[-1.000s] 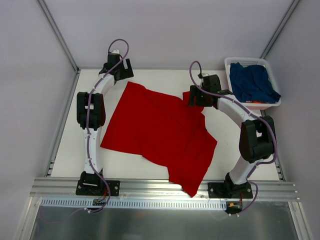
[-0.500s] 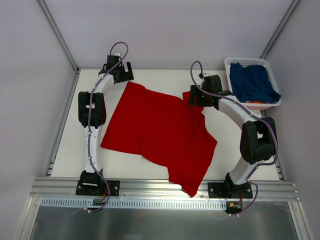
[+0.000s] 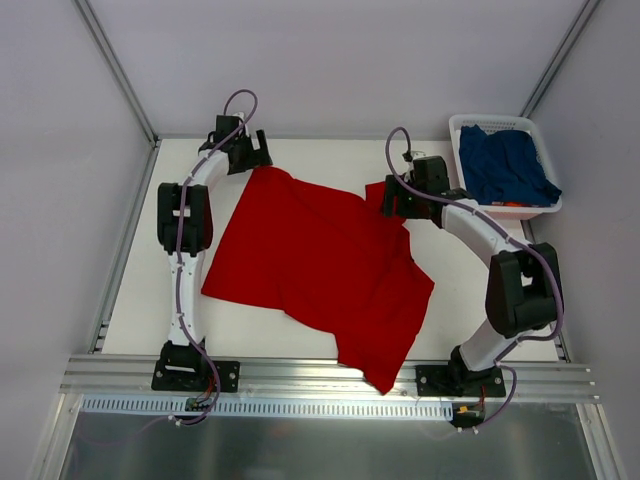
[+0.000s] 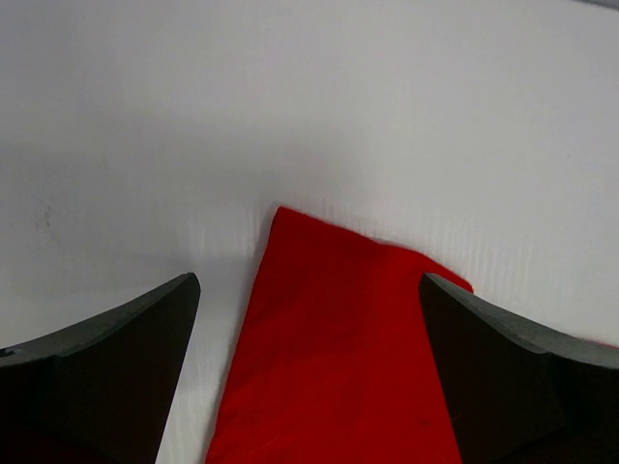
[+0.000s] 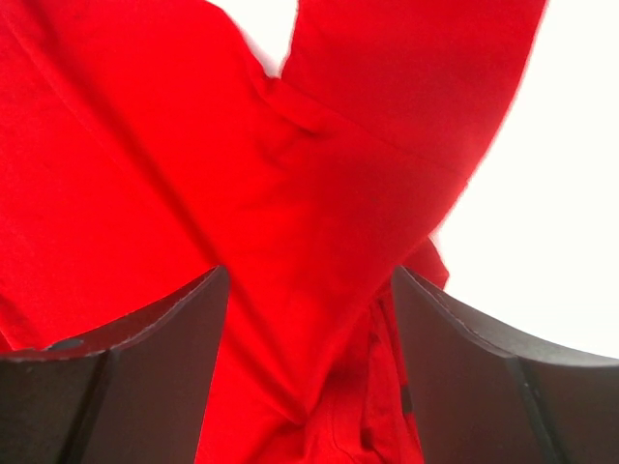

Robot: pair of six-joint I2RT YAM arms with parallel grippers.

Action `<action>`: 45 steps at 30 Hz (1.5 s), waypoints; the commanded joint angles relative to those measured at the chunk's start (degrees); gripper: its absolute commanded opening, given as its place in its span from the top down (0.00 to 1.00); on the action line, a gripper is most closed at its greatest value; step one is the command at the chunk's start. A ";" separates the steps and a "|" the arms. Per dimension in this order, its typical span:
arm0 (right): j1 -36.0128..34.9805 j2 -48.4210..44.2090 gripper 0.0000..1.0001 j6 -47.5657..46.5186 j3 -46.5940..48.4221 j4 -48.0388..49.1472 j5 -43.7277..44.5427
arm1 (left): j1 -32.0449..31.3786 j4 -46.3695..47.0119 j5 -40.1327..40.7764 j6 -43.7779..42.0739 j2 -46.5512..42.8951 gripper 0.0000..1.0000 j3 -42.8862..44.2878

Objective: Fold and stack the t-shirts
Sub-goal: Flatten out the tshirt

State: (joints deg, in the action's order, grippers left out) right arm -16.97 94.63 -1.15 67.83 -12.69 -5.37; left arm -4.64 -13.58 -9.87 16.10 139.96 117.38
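red t-shirt (image 3: 315, 265) lies spread on the white table (image 3: 330, 160), roughly mid-table btw the two arms, turned so its edges run diagonal. mostly flat on the left half, w/ folds and creases on the right half. its near corner reaches over the metal rail (image 3: 300, 372) at the front edge.

navy t-shirt (image 3: 505, 165) sits bunched in the white basket (image 3: 490, 120) at the far right corner, well apart from the red one.

left gripper (image 3: 250, 155) is at the far left corner of the red t-shirt. in the left wrist view its fingers (image 4: 106, 367) are wide apart, nothing clamped. a narrow tip of red cloth (image 4: 338, 348) lies btw them on bare table, pointing away from the cam. can't tell if the pads touch the cloth.

right gripper (image 3: 393, 200) is at the shirt's far right side, by the sleeve, just left of the basket. right wrist view: fingers (image 5: 135, 387) spread apart, not closed on anything. wrinkled red cloth (image 5: 290, 193) fills the gap btw them, w/ a sleeve-like flap branching off toward the top and white table showing in the notch and at the right. contact w/ the cloth isn't clear from here either.
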 commanded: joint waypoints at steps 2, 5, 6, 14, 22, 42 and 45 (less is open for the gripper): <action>1.15 -6.63 0.28 2.99 -3.66 3.81 0.80 | 0.43 -0.39 1.78 2.53 -9.78 0.01 -6.98; 1.15 -10.32 0.28 4.40 -7.71 4.95 1.41 | 0.51 1.10 2.22 4.55 -14.95 0.01 -14.44; 1.24 -11.13 0.28 4.57 -9.46 5.13 1.85 | 0.51 2.06 2.22 4.99 -16.29 0.01 -18.64; 2.29 -13.16 0.26 3.87 -11.41 4.16 2.29 | 0.51 5.50 1.08 4.82 -18.41 0.01 -20.19; 2.38 -12.54 0.26 3.08 -11.58 4.25 1.41 | 0.43 4.97 -1.21 3.94 -11.73 0.01 -12.09; 2.47 -12.63 0.26 3.08 -10.70 4.69 -1.49 | 0.87 1.19 -6.12 4.56 1.19 0.03 2.23; 2.38 -12.54 0.26 3.17 -10.70 4.86 -1.40 | 0.87 0.84 -6.92 4.73 1.89 0.16 3.11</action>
State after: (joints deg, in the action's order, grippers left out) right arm -15.07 83.57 1.91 56.34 -9.63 -5.52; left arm -4.38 -11.90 -14.11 20.32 140.94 117.64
